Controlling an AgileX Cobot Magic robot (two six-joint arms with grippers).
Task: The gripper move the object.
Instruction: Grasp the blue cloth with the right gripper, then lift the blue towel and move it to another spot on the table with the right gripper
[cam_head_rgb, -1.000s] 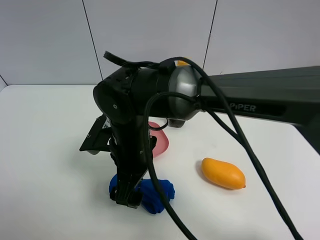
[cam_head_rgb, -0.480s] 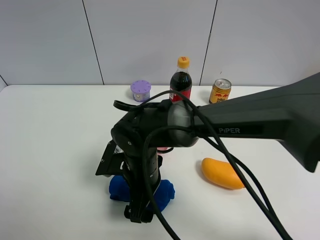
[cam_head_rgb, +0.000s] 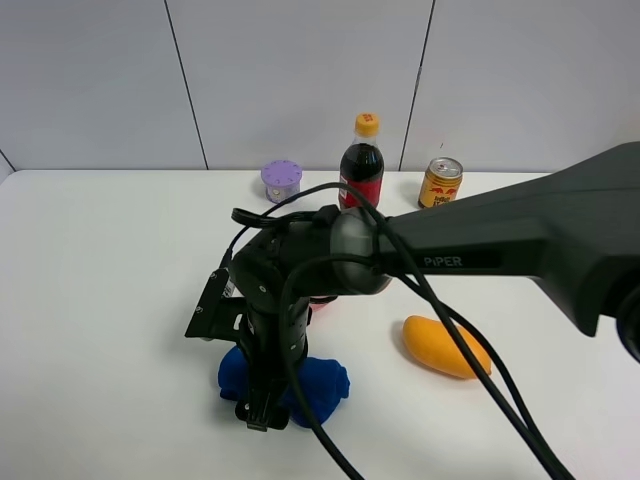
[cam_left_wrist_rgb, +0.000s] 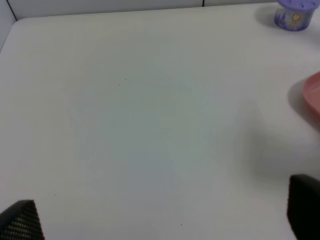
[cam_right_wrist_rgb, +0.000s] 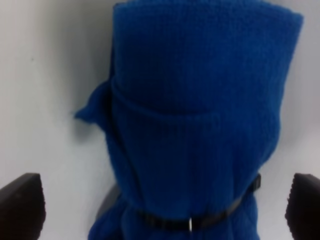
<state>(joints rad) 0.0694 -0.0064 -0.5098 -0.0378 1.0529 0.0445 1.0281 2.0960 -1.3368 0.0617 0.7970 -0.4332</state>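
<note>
A blue knitted cloth (cam_head_rgb: 322, 385) lies bunched on the white table (cam_head_rgb: 100, 300) near its front edge. It fills the right wrist view (cam_right_wrist_rgb: 200, 100), with a thin black band across its near end. My right gripper (cam_head_rgb: 262, 412) reaches across from the right and points down onto the cloth's left part. Its fingertips (cam_right_wrist_rgb: 20, 205) stand wide apart on either side of the cloth, open, not closed on it. My left gripper (cam_left_wrist_rgb: 160, 215) is open and empty over bare table; it does not show in the exterior view.
An orange mango (cam_head_rgb: 445, 347) lies right of the cloth. At the back stand a purple jar (cam_head_rgb: 282, 180), a cola bottle (cam_head_rgb: 361, 160) and a yellow can (cam_head_rgb: 440, 182). A pink plate (cam_left_wrist_rgb: 312, 97) lies behind the right arm, mostly hidden in the exterior view.
The right arm has dropped away from the camera, uncovering the bottle, jar and can. Its gripper has come down onto the blue cloth.
</note>
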